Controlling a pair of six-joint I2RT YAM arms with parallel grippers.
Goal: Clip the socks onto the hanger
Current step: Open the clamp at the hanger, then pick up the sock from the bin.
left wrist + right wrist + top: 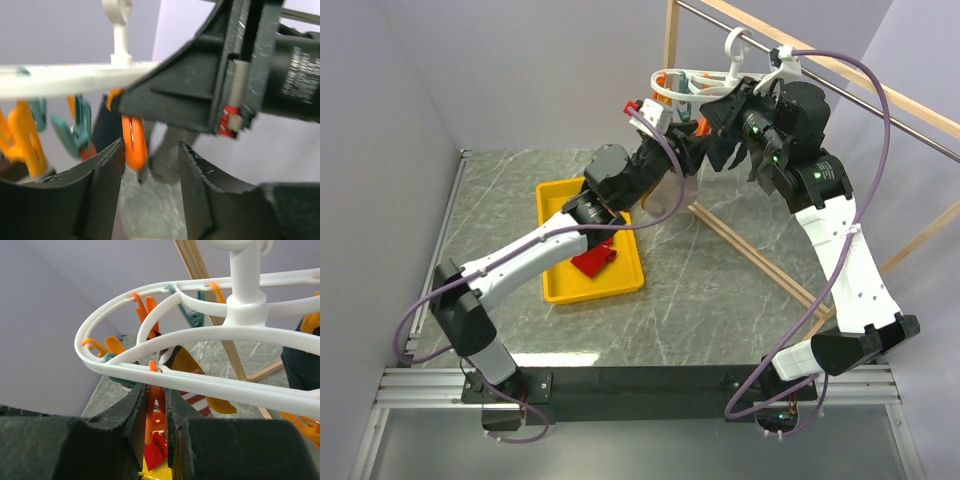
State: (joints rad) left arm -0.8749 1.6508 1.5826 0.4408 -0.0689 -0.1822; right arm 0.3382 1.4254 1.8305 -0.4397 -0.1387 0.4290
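The white oval hanger hangs from the rod, with orange and teal clips under its rings. My right gripper is shut on an orange clip below the hanger's front ring. A mustard sock with a striped cuff and a dark navy sock hang from it. My left gripper stands open just under the hanger bar. The same orange clip and a grey sock hang between its fingertips; whether the sock is clipped I cannot tell. A red sock lies in the tray.
The yellow tray sits on the marbled table left of centre, under the left arm. A wooden frame with a metal rod carries the hanger, and its base rail crosses the table on the right. Purple walls close in on the left and at the back.
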